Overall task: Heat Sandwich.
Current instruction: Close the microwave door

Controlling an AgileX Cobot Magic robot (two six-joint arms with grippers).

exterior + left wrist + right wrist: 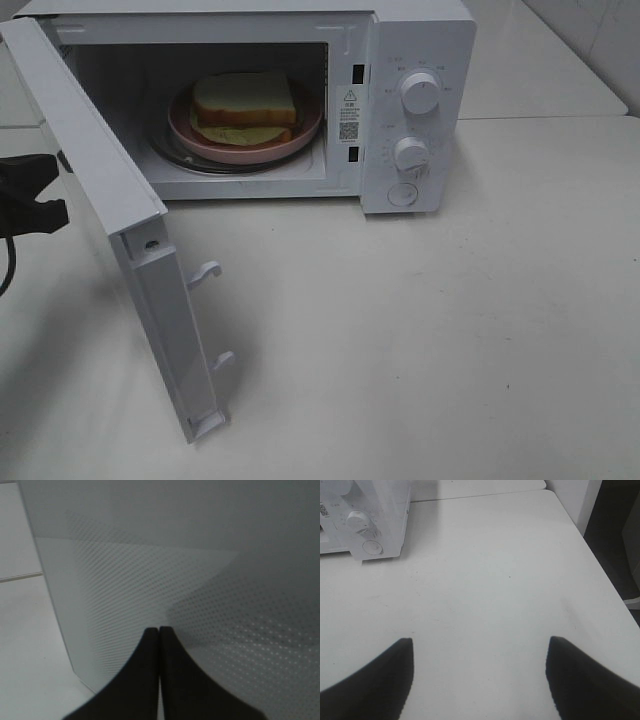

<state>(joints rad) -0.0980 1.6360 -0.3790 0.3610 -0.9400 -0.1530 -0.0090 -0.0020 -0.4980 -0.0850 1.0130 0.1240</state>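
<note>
Sandwich [243,108] lies on a pink plate [250,153] inside the microwave [420,40], on the glass turntable [176,156]; the plate's rim shows at the front and sides of the bread. Its top slice is white with a tan crust, and orange and pale yellow filling show along the front edge. The microwave stands at the back of the white worktop [450,330], and its door [90,150] is swung wide open toward the left, hinged on that side, with two latch hooks sticking out of its free edge. On the control panel to the right of the cavity are an upper knob [421,92], a lower knob [411,153] and a round button [402,195] below them. The left hand [159,630] is closed, its two black fingers pressed together with nothing between them; it sits just behind the door's outer face, tips pointed at the dotted window panel, and I cannot tell whether they touch it. The right hand [480,640] is spread wide and empty, above bare worktop, well apart from the microwave's front corner, and it does not appear in the high view.
</note>
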